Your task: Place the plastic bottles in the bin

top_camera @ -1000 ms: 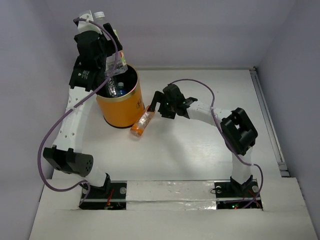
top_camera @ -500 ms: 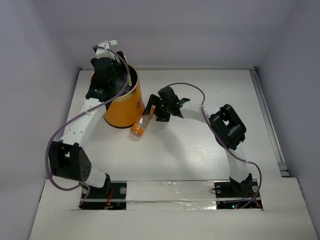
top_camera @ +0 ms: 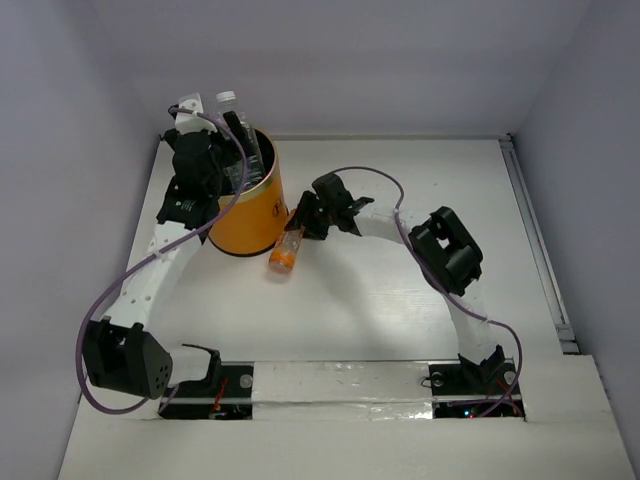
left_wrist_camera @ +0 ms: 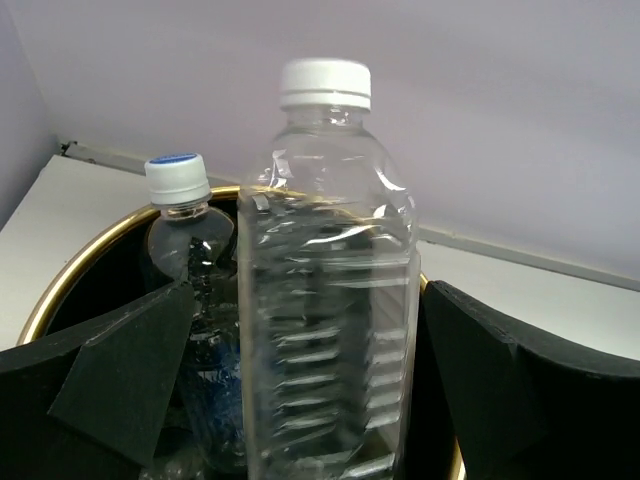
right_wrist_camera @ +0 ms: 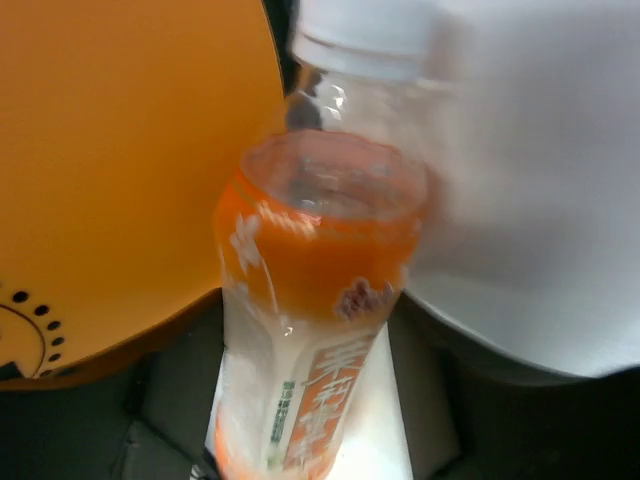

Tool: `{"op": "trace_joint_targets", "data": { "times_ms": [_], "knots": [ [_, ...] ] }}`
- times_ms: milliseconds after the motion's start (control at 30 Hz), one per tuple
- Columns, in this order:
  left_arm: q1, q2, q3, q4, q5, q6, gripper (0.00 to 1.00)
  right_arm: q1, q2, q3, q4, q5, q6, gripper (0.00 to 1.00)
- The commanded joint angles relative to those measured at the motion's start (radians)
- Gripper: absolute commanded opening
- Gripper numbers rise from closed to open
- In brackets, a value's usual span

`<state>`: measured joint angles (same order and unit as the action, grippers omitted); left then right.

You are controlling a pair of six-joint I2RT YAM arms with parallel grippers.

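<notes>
Your right gripper [top_camera: 299, 222] has slid in over the orange bottle [top_camera: 286, 250], which lies beside the bin [top_camera: 262, 215] toward the far-left corner. Its long axis runs far-to-near, cap end between the fingers, though I can't tell if they grip. Left gripper [left_wrist_camera: 310, 380] flanks the clear bottle [left_wrist_camera: 325, 250] standing upright over the bin, squeeze equally unclear.

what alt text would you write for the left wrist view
A clear ribbed bottle with a white cap stands upright between the black fingers of the left end effector, at the mouth of the gold-rimmed bin. Beside it, a blue-capped bottle sits inside the bin.
</notes>
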<state>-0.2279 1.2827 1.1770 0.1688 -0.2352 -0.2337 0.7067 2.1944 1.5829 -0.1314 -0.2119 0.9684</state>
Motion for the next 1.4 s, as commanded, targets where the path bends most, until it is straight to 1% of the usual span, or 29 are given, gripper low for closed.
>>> {"op": "trace_joint_targets", "data": {
  "times_ms": [0, 33, 100, 133, 233, 267, 333, 367, 467, 500, 533, 567, 633, 667, 700, 767, 800, 833, 867, 900, 933, 967, 1000, 1033, 1067, 1167, 1200, 1333, 1367],
  "knots": [
    [-0.004, -0.066, 0.082, -0.023, 0.025, -0.021, 0.99, 0.005, -0.028, -0.029, 0.094, 0.015, 0.030, 0.51],
    [-0.004, -0.071, 0.093, -0.044, 0.036, -0.023, 0.99, 0.005, -0.063, -0.049, 0.113, 0.026, 0.033, 0.48],
    [-0.004, -0.089, 0.117, -0.063, 0.042, -0.023, 0.99, 0.005, -0.106, -0.110, 0.165, 0.046, 0.029, 0.47],
    [-0.004, -0.094, 0.125, -0.069, 0.043, -0.024, 0.99, 0.005, -0.155, -0.125, 0.173, 0.069, 0.020, 0.46],
    [-0.004, -0.109, 0.165, -0.115, 0.036, -0.030, 0.99, 0.005, -0.229, -0.171, 0.171, 0.104, -0.022, 0.46],
    [-0.004, -0.114, 0.174, -0.139, 0.034, -0.033, 0.99, 0.005, -0.289, -0.182, 0.171, 0.112, -0.042, 0.46],
    [-0.004, -0.125, 0.208, -0.179, 0.030, -0.044, 0.99, 0.005, -0.355, -0.222, 0.171, 0.135, -0.065, 0.46],
    [-0.004, -0.129, 0.222, -0.207, 0.030, -0.050, 0.99, 0.005, -0.427, -0.233, 0.167, 0.144, -0.075, 0.46],
    [-0.004, -0.149, 0.292, -0.282, 0.057, -0.085, 0.99, 0.014, -0.539, -0.259, 0.139, 0.187, -0.123, 0.45],
    [-0.004, -0.163, 0.334, -0.304, 0.069, -0.098, 0.99, 0.014, -0.609, -0.253, 0.135, 0.198, -0.134, 0.42],
    [-0.004, -0.172, 0.354, -0.320, 0.095, -0.133, 0.99, 0.014, -0.639, -0.244, 0.136, 0.207, -0.148, 0.41],
    [-0.004, -0.180, 0.369, -0.351, 0.109, -0.154, 0.99, 0.026, -0.660, -0.198, 0.136, 0.244, -0.180, 0.41],
    [-0.004, -0.220, 0.385, -0.362, 0.137, -0.202, 0.99, 0.040, -0.682, -0.121, 0.085, 0.272, -0.210, 0.41],
    [-0.004, -0.232, 0.383, -0.350, 0.140, -0.257, 0.99, 0.040, -0.674, -0.077, 0.084, 0.291, -0.250, 0.41],
    [-0.004, -0.262, 0.375, -0.339, 0.143, -0.283, 0.98, 0.054, -0.659, 0.024, 0.073, 0.304, -0.272, 0.42],
    [-0.004, -0.289, 0.371, -0.298, 0.160, -0.337, 0.87, 0.071, -0.586, 0.135, 0.050, 0.341, -0.345, 0.43],
    [-0.004, -0.302, 0.392, -0.293, 0.162, -0.351, 0.84, 0.082, -0.552, 0.255, 0.038, 0.347, -0.365, 0.43],
    [-0.004, -0.302, 0.407, -0.295, 0.162, -0.361, 0.72, 0.082, -0.517, 0.316, 0.030, 0.353, -0.387, 0.44],
    [-0.004, -0.302, 0.427, -0.307, 0.160, -0.369, 0.64, 0.094, -0.445, 0.375, 0.029, 0.359, -0.433, 0.44],
    [-0.004, -0.301, 0.462, -0.317, 0.157, -0.383, 0.56, 0.108, -0.408, 0.432, 0.026, 0.367, -0.454, 0.45],
    [-0.004, -0.299, 0.473, -0.327, 0.151, -0.392, 0.45, 0.108, -0.371, 0.544, 0.024, 0.376, -0.476, 0.45],
    [-0.004, -0.301, 0.483, -0.337, 0.148, -0.401, 0.41, 0.117, -0.298, 0.596, 0.026, 0.376, -0.508, 0.45],
    [-0.004, -0.309, 0.487, -0.342, 0.142, -0.415, 0.39, 0.126, -0.260, 0.642, 0.033, 0.376, -0.522, 0.45],
    [-0.004, -0.309, 0.486, -0.347, 0.128, -0.420, 0.37, 0.126, -0.227, 0.732, 0.036, 0.368, -0.536, 0.46],
    [-0.004, -0.312, 0.486, -0.363, 0.119, -0.424, 0.36, 0.126, -0.156, 0.776, 0.039, 0.362, -0.559, 0.45],
    [-0.004, -0.309, 0.489, -0.405, 0.106, -0.418, 0.36, 0.145, -0.062, 0.914, 0.047, 0.333, -0.618, 0.46],
    [-0.004, -0.304, 0.492, -0.416, 0.106, -0.414, 0.36, 0.158, -0.015, 0.936, 0.064, 0.332, -0.638, 0.46],
    [-0.004, -0.296, 0.493, -0.449, 0.117, -0.385, 0.36, 0.207, 0.079, 1.012, 0.092, 0.321, -0.714, 0.48],
    [-0.004, -0.298, 0.489, -0.454, 0.120, -0.378, 0.36, 0.220, 0.093, 1.023, 0.093, 0.334, -0.759, 0.49]
  ]
}}
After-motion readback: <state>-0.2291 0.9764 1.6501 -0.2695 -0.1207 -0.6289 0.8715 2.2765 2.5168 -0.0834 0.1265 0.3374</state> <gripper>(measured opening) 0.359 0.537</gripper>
